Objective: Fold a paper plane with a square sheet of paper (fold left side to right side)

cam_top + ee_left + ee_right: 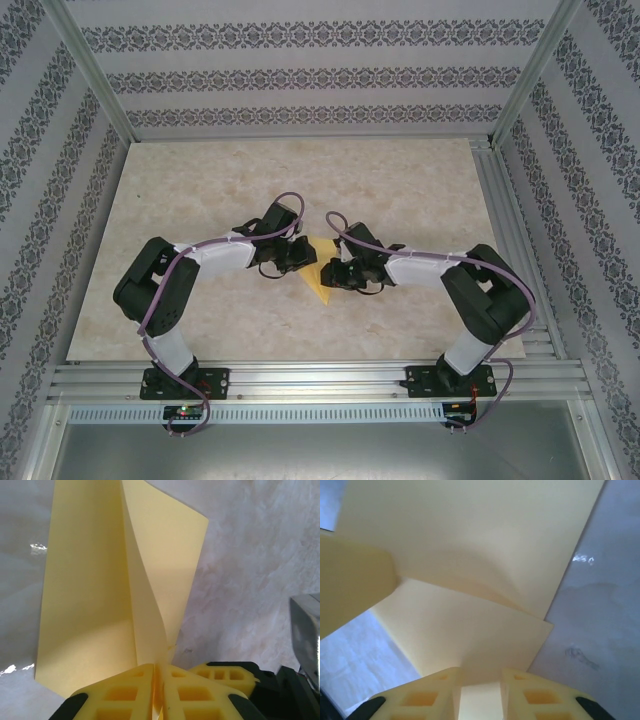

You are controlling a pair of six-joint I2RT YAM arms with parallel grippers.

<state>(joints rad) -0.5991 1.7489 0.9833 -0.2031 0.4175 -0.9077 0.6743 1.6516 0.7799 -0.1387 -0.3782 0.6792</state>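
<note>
square sheet of paper (322,272) sits mid-desk (420,190) between the two arms, partly folded, one flap standing up. left pincer (157,669) clenched on the sheet at the fold line. right pincer (480,677) released: fingers parted, sheet edge lying in the gap.
</note>
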